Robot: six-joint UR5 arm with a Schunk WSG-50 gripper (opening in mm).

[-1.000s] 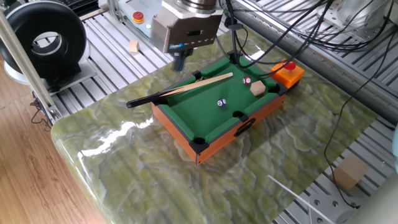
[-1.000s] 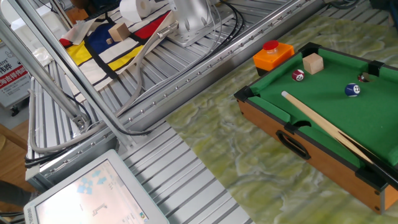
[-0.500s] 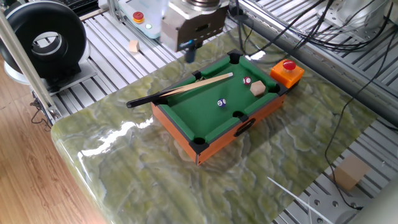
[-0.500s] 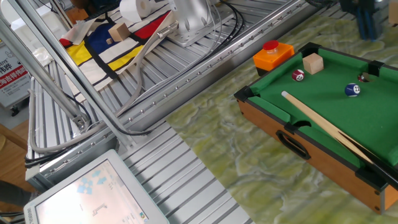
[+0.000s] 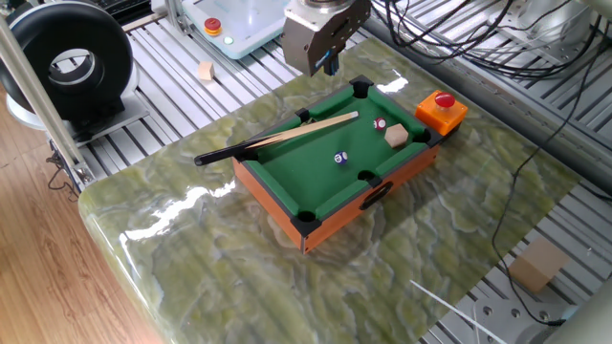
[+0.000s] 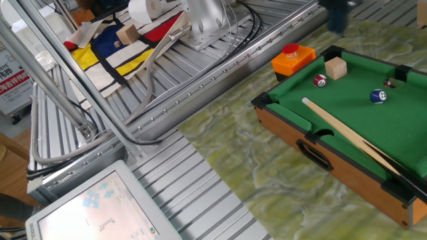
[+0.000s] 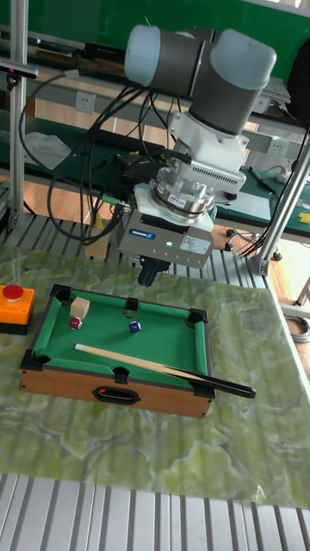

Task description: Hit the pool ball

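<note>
The pool ball [image 5: 339, 159] [image 6: 378, 97] [image 7: 134, 327] is a tiny dark blue ball with a white spot, resting mid-felt on the mini pool table [image 5: 277, 182]. A wooden cue [image 5: 287, 137] [image 7: 155, 368] lies along the felt, its dark butt sticking out past one end. My gripper [image 5: 328, 63] [image 6: 337, 17] [image 7: 151, 274] hangs above the table's far rail, well apart from the ball and cue. Its dark blue fingers look pressed together with nothing between them.
A red-and-white ball [image 5: 380, 124] and a tan wooden cube [image 5: 396, 136] sit near the table's end corner. An orange box with a red button [image 5: 441, 111] stands just beyond that end. Cables hang behind the arm, and another wooden block [image 5: 206, 71] lies on the metal slats.
My gripper has travelled along the far side of the pool table toward the orange-box end, still above the rail. Balls, cube and cue have not moved.
</note>
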